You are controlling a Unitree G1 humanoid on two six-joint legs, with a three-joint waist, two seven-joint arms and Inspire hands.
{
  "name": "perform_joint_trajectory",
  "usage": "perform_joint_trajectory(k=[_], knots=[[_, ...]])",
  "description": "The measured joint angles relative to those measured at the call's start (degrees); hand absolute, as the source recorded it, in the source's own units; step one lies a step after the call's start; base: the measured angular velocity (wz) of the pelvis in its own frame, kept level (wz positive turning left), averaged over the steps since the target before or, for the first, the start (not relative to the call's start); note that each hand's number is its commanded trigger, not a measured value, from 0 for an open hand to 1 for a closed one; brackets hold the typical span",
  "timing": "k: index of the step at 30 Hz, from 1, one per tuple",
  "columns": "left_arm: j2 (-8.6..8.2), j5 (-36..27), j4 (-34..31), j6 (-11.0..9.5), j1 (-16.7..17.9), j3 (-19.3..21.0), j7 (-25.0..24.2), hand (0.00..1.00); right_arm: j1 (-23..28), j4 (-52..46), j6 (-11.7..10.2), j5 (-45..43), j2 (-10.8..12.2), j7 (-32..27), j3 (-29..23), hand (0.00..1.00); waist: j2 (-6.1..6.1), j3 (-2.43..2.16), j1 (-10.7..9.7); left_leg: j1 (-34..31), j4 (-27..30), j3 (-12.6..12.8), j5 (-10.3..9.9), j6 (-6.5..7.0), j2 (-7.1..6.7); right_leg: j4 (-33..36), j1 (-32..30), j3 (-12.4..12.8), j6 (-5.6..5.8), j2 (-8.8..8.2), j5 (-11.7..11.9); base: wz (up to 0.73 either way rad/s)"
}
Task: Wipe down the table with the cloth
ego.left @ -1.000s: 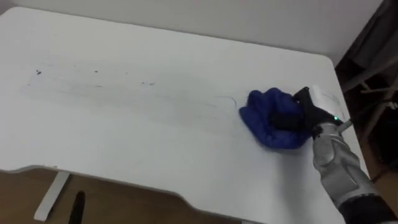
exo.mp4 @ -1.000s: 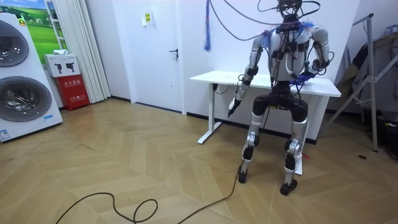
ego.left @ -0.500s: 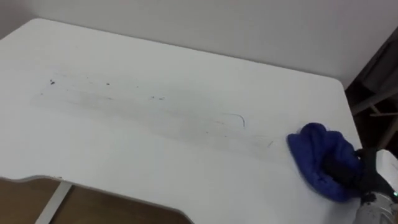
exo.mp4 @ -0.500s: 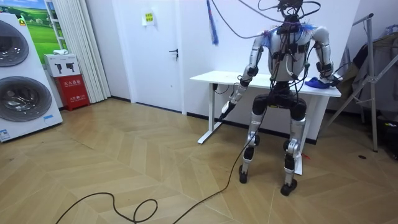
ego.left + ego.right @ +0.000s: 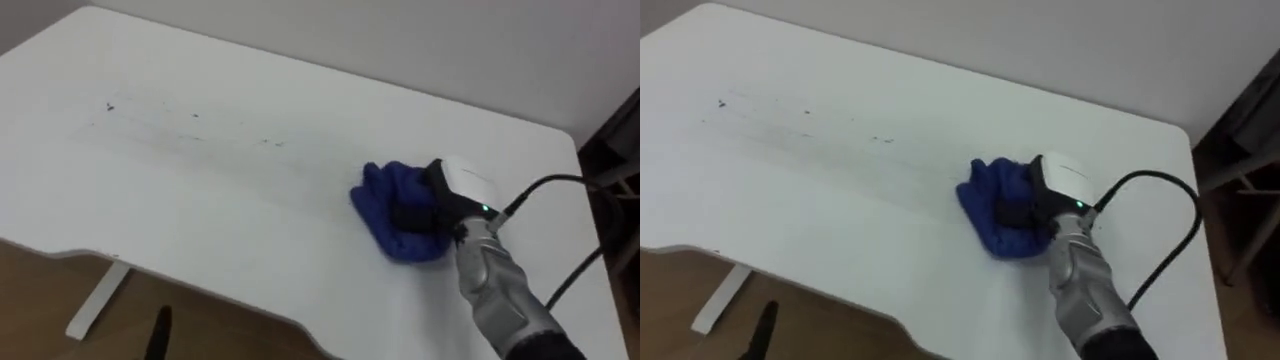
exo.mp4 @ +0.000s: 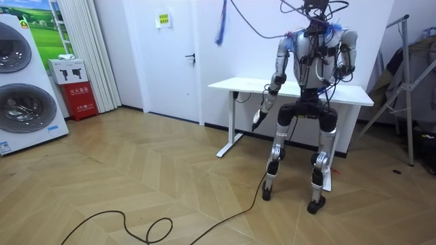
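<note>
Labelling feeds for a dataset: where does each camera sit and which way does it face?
Left eye view: robot's head, looking down at the white table; right hand holding the blue cloth shows.
Right eye view: beside it, same downward look, same hand.
Room view: across the floor, facing the robot's back; whole body shows.
All three share the table.

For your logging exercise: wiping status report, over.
Right hand shut on blue cloth, table's right half. Left hand low beside table. Dark specks left of cloth. Nothing blocking.

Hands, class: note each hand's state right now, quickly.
Left hand: cannot be told; hangs below the table edge.
Right hand: closed on the blue cloth.
</note>
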Motion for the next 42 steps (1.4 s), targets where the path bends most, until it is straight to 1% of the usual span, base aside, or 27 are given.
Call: perform_joint_trajectory(k=[1, 3, 4, 6, 9, 10, 12, 14, 15, 16, 17, 18, 19, 20, 21, 22, 23, 24, 25, 26, 27, 29, 31, 33, 34, 38, 42], knots=[[0.49, 0.80, 0.53, -0.19, 1.29, 0.87, 0.09, 0.00, 1.65, 0.48, -2.09, 1.15, -0.01, -1.44, -1.52, 1.00, -0.10, -0.10, -0.74, 0.03, -0.02, -0.84, -0.01, 0.01, -0.24, -0.59, 0.89, -0.81, 0.25, -0.06, -0.03, 0.68], [1.35, 5.62, 0.31, -0.60, 6.79, 6.64, 0.32, 0.00, 8.69, 0.45, -7.15, 4.49, -0.39, -6.48, -8.43, 1.00, -0.25, -0.24, -1.27, 0.31, 0.01, -1.80, -0.54, 0.30, -0.95, -1.54, 2.66, -2.75, 1.30, -0.61, -0.56, 0.43], [1.90, 6.29, 0.25, -0.61, 8.96, 8.41, 0.35, 0.00, 11.79, 0.46, -8.20, 7.61, -1.26, -8.53, -11.06, 1.00, -0.25, -0.28, -1.51, 0.25, 0.10, -2.51, -0.66, 0.49, -1.46, -1.43, 3.35, -3.55, 1.72, -1.10, -0.83, 0.29], [2.07, 7.36, 0.20, -0.60, 11.03, 10.55, 0.47, 0.00, 15.12, 1.49, -9.11, 10.79, -3.21, -10.33, -14.18, 1.00, -0.13, -0.74, -1.66, 0.24, 0.55, -3.98, -0.87, 0.85, -2.20, -1.36, 4.23, -4.77, 1.96, -1.70, -0.92, 0.40], [2.15, 7.67, -1.05, -1.00, 11.49, 10.04, 0.17, 0.00, 13.42, 6.57, -10.17, 12.03, -5.04, -10.21, -15.56, 1.00, 0.05, -0.89, -1.69, -0.10, 1.28, -5.07, -1.08, 1.15, -2.69, -1.21, 5.17, -5.20, 2.22, -2.05, -0.91, 0.20], [1.89, 7.74, -2.01, -1.79, 11.25, 9.67, 0.13, 0.00, 11.48, 8.14, -10.08, 12.13, -5.12, -9.30, -15.39, 1.00, 0.11, -0.98, -1.29, -0.15, 1.52, -5.05, -1.19, 1.09, -2.69, -1.19, 5.34, -5.11, 2.40, -2.05, -1.03, 0.00], [1.09, 8.89, -2.35, -2.13, 10.25, 8.20, 0.14, 0.00, 8.54, 10.81, -9.34, 12.33, -5.28, -8.78, -13.96, 1.00, 0.62, -1.30, -0.92, -0.17, 1.77, -5.11, -1.17, 1.04, -2.67, -1.11, 5.44, -4.93, 2.44, -2.02, -1.07, -0.04], [-0.04, 8.78, -2.34, -1.97, 8.73, 6.33, 0.14, 0.00, 5.72, 11.11, -6.33, 12.68, -5.52, -7.65, -11.88, 1.00, 1.07, -1.37, -0.76, -0.21, 1.88, -4.87, -1.04, 0.73, -2.57, -0.50, 4.94, -4.39, 2.22, -2.02, -1.06, -0.12], [-0.48, 8.81, -2.30, -1.71, 7.33, 5.09, 0.10, 0.00, 3.39, 10.94, -3.39, 12.76, -4.62, -6.66, -10.21, 1.00, 1.01, -1.33, 0.05, -0.71, 1.89, -4.94, -0.86, 0.65, -2.45, 0.35, 3.91, -3.65, 1.86, -1.99, -1.16, -0.50], [-0.75, 8.62, -1.42, -1.43, 6.02, 3.61, 0.20, 0.00, -0.16, 10.97, -0.01, 12.92, -4.17, -5.36, -7.49, 1.00, 0.93, -1.27, 2.09, -1.11, 1.74, -4.98, -0.76, 0.64, -2.30, 1.16, 2.00, -2.04, 1.23, -1.61, -0.87, -0.66], [-0.86, 8.46, -1.15, -0.95, 4.95, 2.92, 0.19, 0.00, -2.51, 11.01, 1.59, 12.88, -3.72, -4.39, -5.87, 1.00, 0.88, -1.30, 2.96, -1.53, 1.75, -4.91, -0.76, 0.64, -2.17, 1.29, 0.93, -1.42, 0.77, -1.33, -0.63, -0.76], [-1.18, 8.50, -1.14, -0.01, 3.35, 2.03, 0.17, 0.00, -7.70, 11.36, 3.74, 12.25, -2.57, -2.45, -1.80, 1.00, 0.49, -1.23, 4.02, -3.00, 1.87, -4.96, -0.49, 0.53, -1.91, 1.64, -1.33, -0.41, 0.16, -0.81, -0.24, -0.39], [-1.41, 8.47, -1.03, 0.98, 1.43, 1.27, 0.13, 0.00, -13.35, 13.46, 3.93, 11.76, -1.68, -1.48, 1.34, 1.00, -0.11, -0.92, 4.77, -4.92, 1.91, -5.50, 0.27, 0.32, -1.64, 1.48, -2.99, -0.27, -0.45, -0.31, 0.15, -0.10], [-1.43, 8.49, -0.92, 1.24, 0.33, 0.71, 0.07, 0.00, -16.30, 15.18, 3.75, 11.84, -0.84, -1.21, 2.76, 1.00, -0.37, -0.59, 5.24, -5.77, 1.94, -6.03, 0.63, 0.22, -1.61, 1.34, -3.50, -0.41, -0.62, -0.11, 0.26, 0.33], [-1.49, 8.63, -0.79, 1.48, -1.64, -0.22, -0.16, 0.00, -21.00, 19.10, 3.22, 12.06, 0.67, -0.44, 4.14, 1.00, -0.99, -0.34, 6.60, -7.69, 1.92, -7.19, 1.29, 0.09, -1.59, 0.86, -4.65, -0.99, -0.88, 0.21, 0.42, 0.51], [-1.58, 8.71, -0.83, 1.55, -3.45, -0.33, -0.58, 0.00, -24.16, 21.47, 2.91, 12.82, 0.77, -0.01, 5.02, 1.00, -1.78, -0.13, 8.41, -9.84, 1.94, -8.54, 2.03, 0.21, -1.64, 0.61, -5.89, -2.22, -1.10, 0.32, 0.61, 0.53], [-1.32, 8.55, -0.92, 1.60, -3.96, -0.62, -0.65, 0.00, -25.52, 22.43, 2.93, 13.49, 0.77, 0.03, 5.08, 1.00, -2.08, 0.05, 9.42, -10.72, 1.95, -9.19, 2.29, 0.13, -1.70, 0.56, -6.59, -2.46, -1.13, 0.43, 0.62, 0.61], [-0.19, 8.39, -0.95, 1.69, -4.12, -1.91, -0.69, 0.00, -28.43, 25.06, 2.87, 15.38, 0.69, -0.15, 4.86, 1.00, -2.67, 0.26, 10.17, -12.57, 2.28, -10.75, 2.85, 0.04, -1.86, 0.44, -7.56, -3.69, -1.31, 0.55, 0.74, 0.66], [0.71, 8.44, -0.93, 2.39, -3.81, -2.19, -0.69, 0.00, -30.78, 27.89, 2.53, 17.06, 0.27, -0.63, 4.19, 1.00, -2.80, 0.66, 10.47, -13.67, 2.51, -12.17, 3.20, -0.02, -2.04, 0.37, -7.80, -5.07, -1.33, 0.55, 0.76, 0.65], [1.09, 8.44, -0.93, 2.82, -3.23, -2.22, -0.70, 0.00, -31.14, 28.86, 2.11, 17.43, -0.12, -0.83, 3.47, 1.00, -2.72, 0.73, 10.45, -14.12, 2.73, -13.15, 3.20, -0.03, -2.29, 0.20, -7.87, -5.86, -1.32, 0.55, 0.76, 0.72], [1.69, 8.44, -1.08, 3.70, -2.27, -2.35, -0.78, 0.00, -30.26, 29.03, 1.33, 18.42, -1.38, -1.62, 2.04, 1.00, -2.78, 0.66, 10.09, -14.98, 3.01, -14.61, 3.19, -0.04, -2.66, -0.44, -7.35, -7.97, -1.23, 0.54, 0.71, 0.63], [2.63, 8.37, -1.46, 4.13, -0.71, -2.35, -0.95, 0.00, -28.09, 28.99, -0.96, 20.42, -2.97, -2.64, 1.95, 1.00, -2.63, 0.77, 10.00, -15.33, 2.94, -15.69, 3.17, -0.05, -2.81, -0.46, -6.97, -9.73, -1.21, 0.54, 0.71, 0.46], [2.83, 8.38, -1.35, 3.48, 0.71, -2.29, -0.97, 0.00, -25.24, 28.80, -4.16, 20.89, -4.31, -3.63, 0.48, 1.00, -2.21, 0.98, 9.00, -15.38, 3.24, -17.72, 3.11, -0.04, -3.64, -0.49, -5.60, -12.08, -0.61, 0.16, 0.33, 0.41], [2.83, 8.37, -1.38, 2.35, 1.14, -2.28, -1.02, 0.00, -23.91, 28.56, -4.93, 20.92, -5.12, -3.98, -0.03, 1.00, -1.86, 0.96, 9.37, -15.38, 3.69, -17.91, 2.74, -0.01, -3.81, -0.42, -5.23, -12.55, -0.45, 0.06, 0.22, 0.14], [2.81, 8.36, -1.38, 1.92, 1.36, -2.43, -1.01, 0.00, -23.90, 28.38, -5.20, 21.01, -5.26, -4.11, -0.26, 1.00, -1.46, 1.16, 9.41, -15.23, 4.06, -17.92, 2.52, 0.00, -3.85, -0.43, -4.66, -13.01, -0.41, 0.04, 0.20, 0.00], [2.30, 8.44, -1.34, 0.64, 1.61, -3.03, -1.51, 0.00, -24.28, 27.88, -4.93, 19.16, -5.53, -3.57, 0.07, 1.00, -0.54, 0.95, 10.83, -15.37, 4.06, -17.79, 2.46, -0.15, -3.83, -0.24, -4.73, -12.48, -0.39, -0.01, 0.15, -0.05], [1.17, 8.35, -1.33, 0.78, 0.41, -5.65, -2.72, 0.00, -28.62, 29.12, -1.62, 17.77, -5.78, -2.43, 4.89, 1.00, -0.07, 0.87, 13.74, -14.91, 3.83, -15.22, 2.59, -0.02, -3.15, 0.00, -6.59, -8.91, -0.78, 0.14, 0.33, -0.34]])
